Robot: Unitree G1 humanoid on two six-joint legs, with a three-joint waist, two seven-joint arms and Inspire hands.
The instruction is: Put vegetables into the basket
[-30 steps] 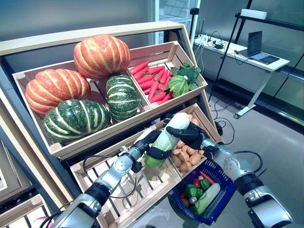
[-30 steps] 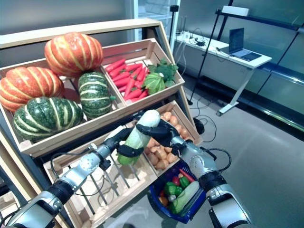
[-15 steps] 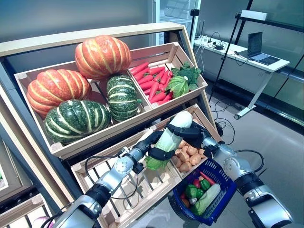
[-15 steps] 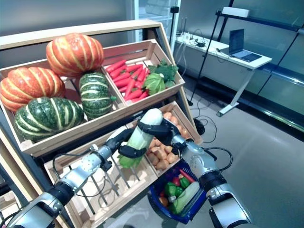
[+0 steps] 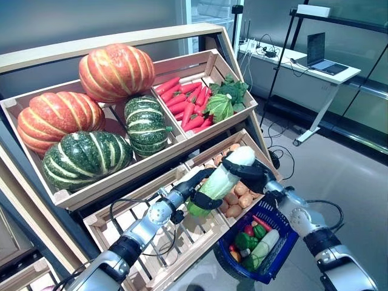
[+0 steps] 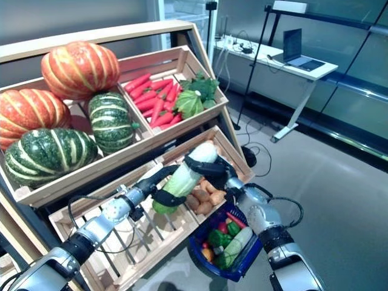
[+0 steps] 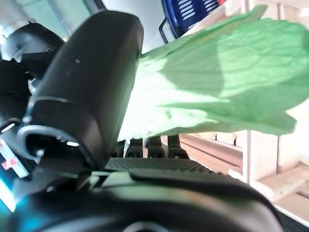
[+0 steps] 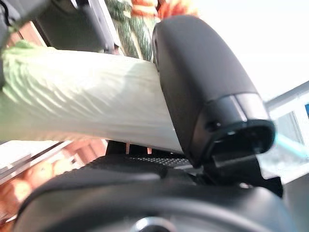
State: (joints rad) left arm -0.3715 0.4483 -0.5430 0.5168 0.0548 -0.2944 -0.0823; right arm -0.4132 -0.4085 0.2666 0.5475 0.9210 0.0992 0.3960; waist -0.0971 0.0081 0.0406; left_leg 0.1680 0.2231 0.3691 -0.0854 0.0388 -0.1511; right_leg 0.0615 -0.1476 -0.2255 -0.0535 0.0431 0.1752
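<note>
Both hands clamp one napa cabbage (image 5: 221,180): left hand (image 5: 203,197) its leafy green end, right hand (image 5: 247,171) its pale white end.

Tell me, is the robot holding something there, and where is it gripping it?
Yes: a long napa cabbage, held by both hands. The left hand wraps its green leafy end; the right hand wraps its white stem end, above the crate of potatoes.
</note>
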